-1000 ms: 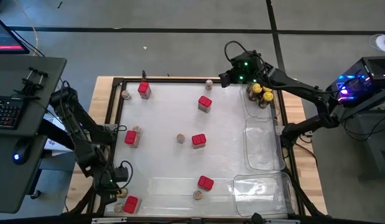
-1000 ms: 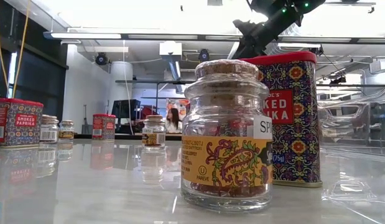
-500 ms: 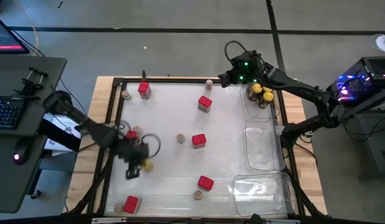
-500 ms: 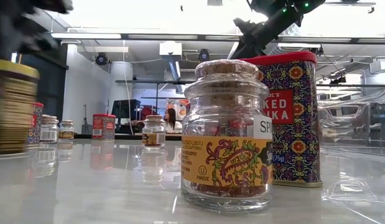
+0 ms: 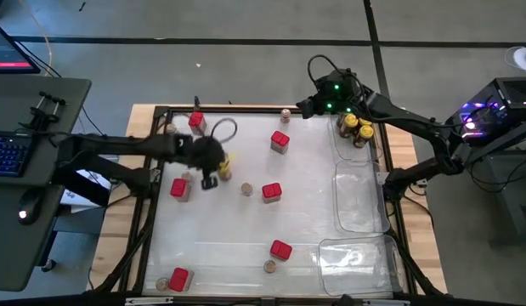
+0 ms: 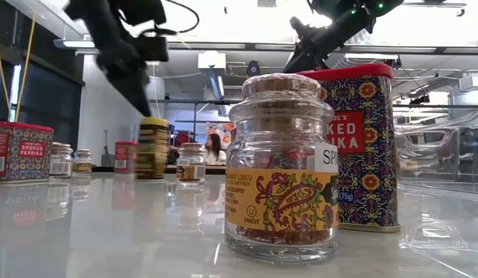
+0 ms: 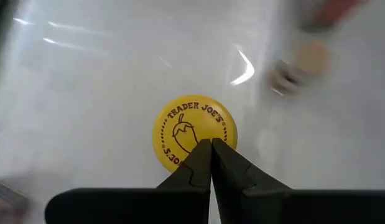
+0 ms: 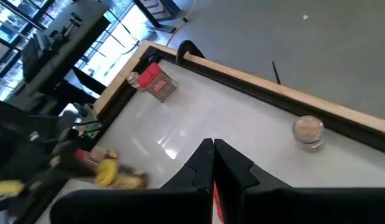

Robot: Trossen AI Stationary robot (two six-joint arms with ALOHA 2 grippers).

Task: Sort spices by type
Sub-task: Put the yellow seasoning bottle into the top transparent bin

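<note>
Left arm reaches across the counter point(image 5: 313, 183) from its left side. Left end effector point(image 5: 218, 164) sits over the upper-middle area, fingers pinched together on a yellow-lidded jar point(image 7: 193, 132), down at the surface in the low view. Red tins point(image 5: 272, 193) and small brown-topped jars point(image 5: 246, 189) lie scattered from left edge to centre. More yellow-lidded jars point(image 5: 356, 127) stand in the far clear tray point(image 5: 341, 146) at right. Right end effector point(image 5: 306, 106) hangs above the far edge beside that tray, fingers closed, holding nothing.
</note>
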